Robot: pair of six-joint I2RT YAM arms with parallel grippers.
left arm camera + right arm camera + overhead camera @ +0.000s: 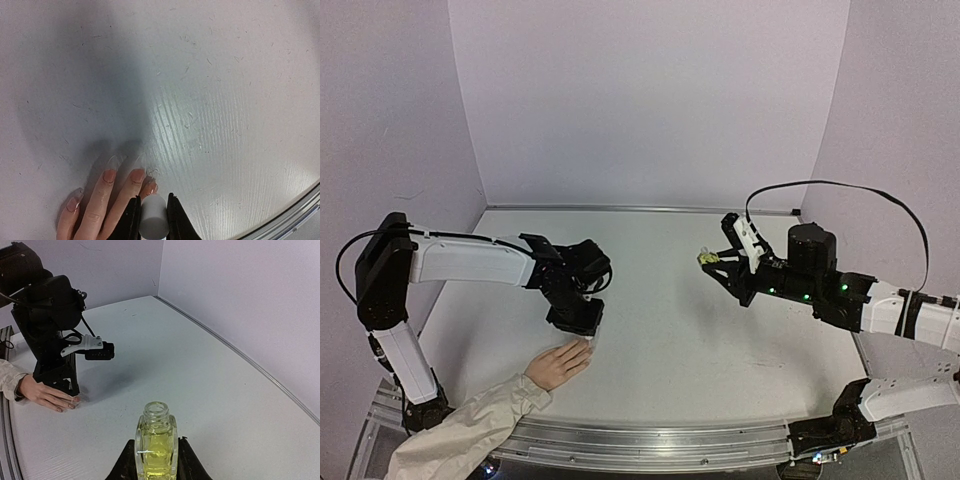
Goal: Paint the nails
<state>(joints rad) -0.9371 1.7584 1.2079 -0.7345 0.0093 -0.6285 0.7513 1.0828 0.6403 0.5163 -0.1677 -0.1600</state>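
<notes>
A pale peach hand (pixel 558 365) with a beige sleeve (pixel 460 430) lies flat on the table at the near left. Its nails (pixel 137 175) show in the left wrist view, long and glossy, with clear tips. My left gripper (pixel 582 325) hovers right over the fingertips, shut on a white cylindrical cap (pixel 153 220) that points down at the nail nearest it (pixel 150 189). Any brush under the cap is hidden. My right gripper (pixel 713 260) is held up at mid-right, shut on a small uncapped yellow-green bottle (pixel 156 445), which stands upright between the jaws.
A metal rail (pixel 670 440) runs along the table's near edge. Purple-white walls close the back and both sides. The left arm's black wrist (pixel 50 325) stands above the hand (pixel 47 395) in the right wrist view.
</notes>
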